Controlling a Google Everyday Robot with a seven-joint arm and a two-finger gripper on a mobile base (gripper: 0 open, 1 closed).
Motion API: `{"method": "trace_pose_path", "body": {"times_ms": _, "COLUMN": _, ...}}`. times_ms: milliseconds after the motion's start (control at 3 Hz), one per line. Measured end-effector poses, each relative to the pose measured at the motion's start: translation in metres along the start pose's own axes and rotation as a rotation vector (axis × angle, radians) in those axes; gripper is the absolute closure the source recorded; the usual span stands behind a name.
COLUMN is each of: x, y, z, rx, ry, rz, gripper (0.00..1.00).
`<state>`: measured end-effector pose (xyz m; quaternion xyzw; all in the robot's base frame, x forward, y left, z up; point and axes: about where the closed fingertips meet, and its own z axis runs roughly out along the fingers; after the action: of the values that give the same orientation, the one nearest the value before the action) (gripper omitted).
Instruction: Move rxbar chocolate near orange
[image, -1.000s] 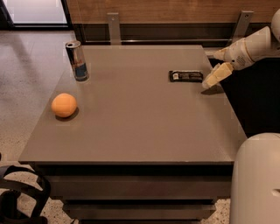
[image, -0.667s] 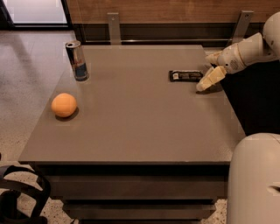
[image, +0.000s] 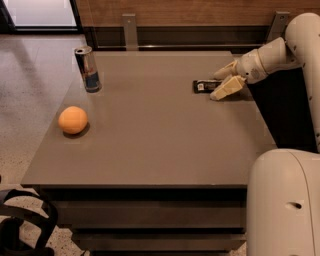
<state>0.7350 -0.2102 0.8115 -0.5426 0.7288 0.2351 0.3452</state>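
Cream-coloured and spread apart, the two fingers of the gripper (image: 216, 86) sit low over the far right part of the bench (image: 150, 145). One finger is on the far side and one on the near side of the right end of the rxbar chocolate (image: 202, 86). The jaws look open and I cannot see them pressing on the wrapper, so I judge nothing is gripped yet. The white arm reaches in from the right edge of the view.

The rxbar chocolate lies flat on the bench, its long side running left to right, with its white label patch showing. Well apart from it, across the bench near the left edge, rests the orange (image: 73, 119). A silver-and-blue can (image: 88, 69) stands upright farther back on that left side.

As for progress, only the approach appears done. Closing on the bar, lifting it, carrying it leftward across the bench and setting it down beside the orange all remain.
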Motion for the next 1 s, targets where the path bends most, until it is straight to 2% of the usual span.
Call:
{"method": "trace_pose_path", "body": {"times_ms": 667, "x": -0.0049, "y": 0.0023, "z": 0.0002, "rx": -0.018, "ry": 0.003, "rz": -0.002, "gripper": 0.95}}
{"method": "trace_pose_path", "body": {"times_ms": 1000, "x": -0.0054, "y": 0.0023, "z": -0.0001, "rx": -0.018, "ry": 0.003, "rz": -0.002, "gripper": 1.0}}
